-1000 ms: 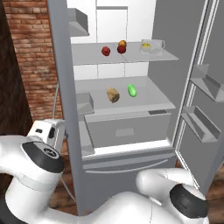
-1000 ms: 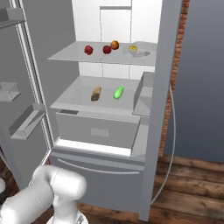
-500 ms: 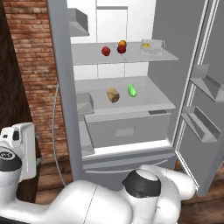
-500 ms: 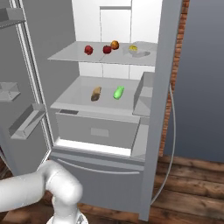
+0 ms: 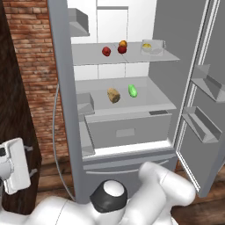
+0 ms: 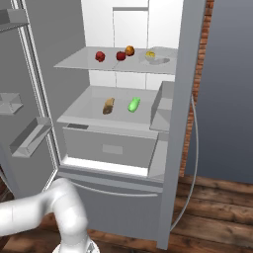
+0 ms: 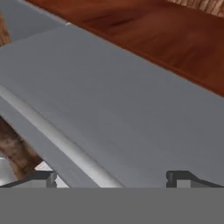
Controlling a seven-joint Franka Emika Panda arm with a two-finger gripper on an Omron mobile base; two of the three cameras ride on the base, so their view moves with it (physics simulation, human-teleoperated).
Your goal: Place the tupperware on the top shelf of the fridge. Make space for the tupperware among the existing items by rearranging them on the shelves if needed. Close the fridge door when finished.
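Note:
The fridge [image 5: 127, 132] stands with both doors open. On the right end of the top shelf [image 5: 88, 60] [image 6: 79, 63] rests the tupperware [image 5: 151, 46] [image 6: 155, 56]. Two red fruits [image 5: 106, 51] [image 6: 100, 56] and an orange fruit [image 5: 123, 43] [image 6: 129, 50] share that shelf. One shelf down lie the bread chunk [image 5: 113, 95] [image 6: 108, 105] and the green vegetable [image 5: 132, 90] [image 6: 134, 104]. My hand [image 5: 15, 169] hangs low, left of the left door [image 5: 61, 88], outside it. In the hand view my gripper [image 7: 111, 179] is open and holds nothing, facing a grey door panel with a long handle [image 7: 57, 144].
The right door [image 5: 206, 88] swings out with grey bins [image 5: 200, 123]. The left door's bins [image 6: 29, 136] face inward. A wide drawer front [image 5: 127, 129] sits below the shelves. A brick wall [image 5: 33, 66] rises at the left, over a wooden floor [image 6: 217, 217].
My arm has swung left and down, carrying the hand from beside the left door's edge to the far left, lower. The items on the shelves have not moved.

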